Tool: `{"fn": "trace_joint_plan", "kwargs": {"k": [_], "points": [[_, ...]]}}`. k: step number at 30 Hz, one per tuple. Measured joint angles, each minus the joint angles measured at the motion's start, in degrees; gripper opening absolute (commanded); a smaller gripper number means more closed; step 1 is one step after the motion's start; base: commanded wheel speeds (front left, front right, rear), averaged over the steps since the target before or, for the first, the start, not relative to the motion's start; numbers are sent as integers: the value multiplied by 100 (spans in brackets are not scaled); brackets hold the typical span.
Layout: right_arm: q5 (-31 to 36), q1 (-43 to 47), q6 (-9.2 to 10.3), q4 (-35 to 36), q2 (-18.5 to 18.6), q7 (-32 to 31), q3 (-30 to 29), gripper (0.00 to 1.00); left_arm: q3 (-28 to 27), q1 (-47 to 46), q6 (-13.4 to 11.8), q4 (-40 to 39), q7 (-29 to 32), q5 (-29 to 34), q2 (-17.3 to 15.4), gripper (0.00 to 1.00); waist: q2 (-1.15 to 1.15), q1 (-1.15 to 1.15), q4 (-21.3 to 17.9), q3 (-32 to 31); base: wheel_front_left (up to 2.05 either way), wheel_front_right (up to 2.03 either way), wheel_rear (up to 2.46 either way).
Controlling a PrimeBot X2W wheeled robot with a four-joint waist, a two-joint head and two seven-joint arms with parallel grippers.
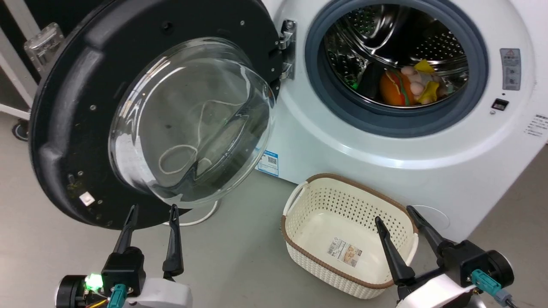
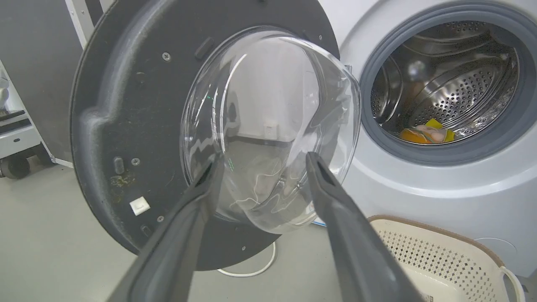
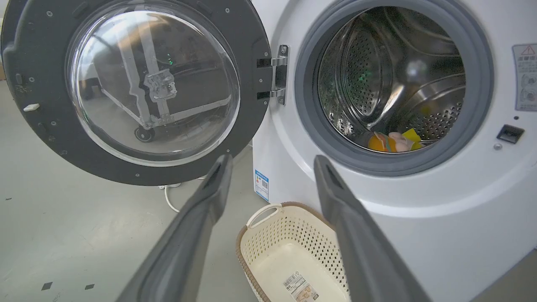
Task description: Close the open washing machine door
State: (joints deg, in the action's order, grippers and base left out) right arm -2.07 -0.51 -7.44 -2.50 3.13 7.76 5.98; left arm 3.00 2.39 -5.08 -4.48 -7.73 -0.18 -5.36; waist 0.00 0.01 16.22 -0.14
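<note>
The washing machine door [image 1: 68, 111] stands swung wide open to the left of the white machine, its inner side with the bulging glass bowl [image 1: 192, 119] facing me. A metal hinge [image 1: 287, 49] joins it to the machine front. My left gripper [image 1: 153, 208] is open just below the door's lower rim, its fingertips close to the glass. In the left wrist view the door [image 2: 126, 126] is close ahead of the open gripper [image 2: 265, 157]. My right gripper [image 1: 394, 212] is open above the basket. The right wrist view takes in the door [image 3: 251, 105] and the open gripper [image 3: 272, 158].
The drum opening with its grey gasket [image 1: 329, 94] holds orange and yellow toys [image 1: 406, 83]. A cream plastic basket [image 1: 299, 201] sits on the grey floor before the machine. A white cable [image 1: 197, 220] lies under the door. A wheeled frame [image 1: 19, 128] stands at far left.
</note>
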Motion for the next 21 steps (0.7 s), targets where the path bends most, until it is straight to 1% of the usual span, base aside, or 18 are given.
{"fn": "trace_joint_plan", "kwargs": {"k": [16, 17, 18, 21], "points": [[-107, 1, 0, -56, 0, 199, 96, 100, 47, 14, -56, -88, -198, -58, -98, 100, 0, 0, 363, -23, 0, 0, 0], [-110, 1, 0, -56, 0, 202, 99, 100, 40, 14, -56, -109, -200, -102, -91, 26, 0, 0, 386, -24, 0, 0, 0], [-113, 2, 0, -55, 0, 203, 101, 100, 19, 14, -55, -138, -215, -193, -75, 0, 0, 0, 411, -24, 0, 0, 0], [-121, 8, 0, -46, 0, 254, 79, 100, -86, 14, -25, -248, -254, -411, -44, 0, 0, 0, 488, -18, 0, 0, 0]]}}
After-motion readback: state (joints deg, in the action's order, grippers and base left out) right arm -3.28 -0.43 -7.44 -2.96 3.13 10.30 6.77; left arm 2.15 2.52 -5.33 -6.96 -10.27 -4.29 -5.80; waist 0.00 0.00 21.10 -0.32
